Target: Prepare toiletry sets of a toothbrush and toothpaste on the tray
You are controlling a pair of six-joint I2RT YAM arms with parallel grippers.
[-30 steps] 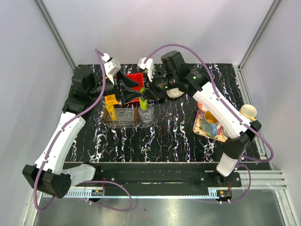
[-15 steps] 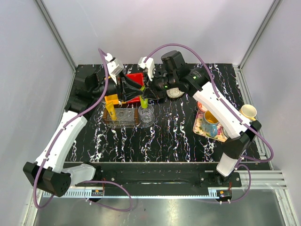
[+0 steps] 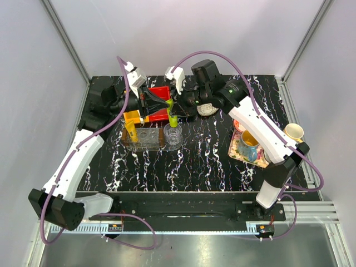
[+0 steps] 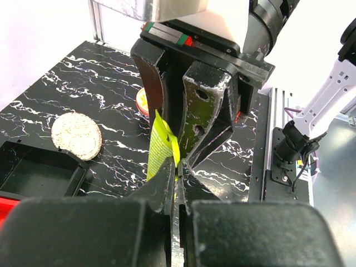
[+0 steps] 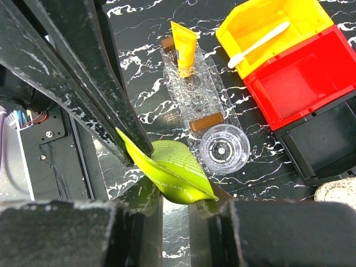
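Observation:
The light green toothpaste [image 3: 173,119] [image 5: 179,171] hangs in the air above the glass cup [image 3: 173,134], held from both sides. My right gripper [image 3: 177,108] [image 5: 175,201] is shut on its body. My left gripper [image 3: 166,105] [image 4: 178,167] is shut on its flat crimped end [image 4: 162,146]. The yellow toothpaste [image 3: 131,125] [image 5: 184,49] stands upright in the clear tray [image 3: 146,139] [image 5: 196,89]. A white toothbrush [image 5: 257,44] lies in the yellow bin [image 5: 278,19].
Red bin [image 5: 297,83] and black bin [image 5: 322,147] sit behind the tray. A round speckled disc [image 4: 76,135] [image 3: 208,109] lies on the table. At the right stand a patterned plate [image 3: 238,149] with a blue mug [image 3: 248,143], and a cream cup [image 3: 293,132].
My left gripper went from open to shut on the green tube's flat end. The tube, still in the right gripper, has shifted slightly up and right.

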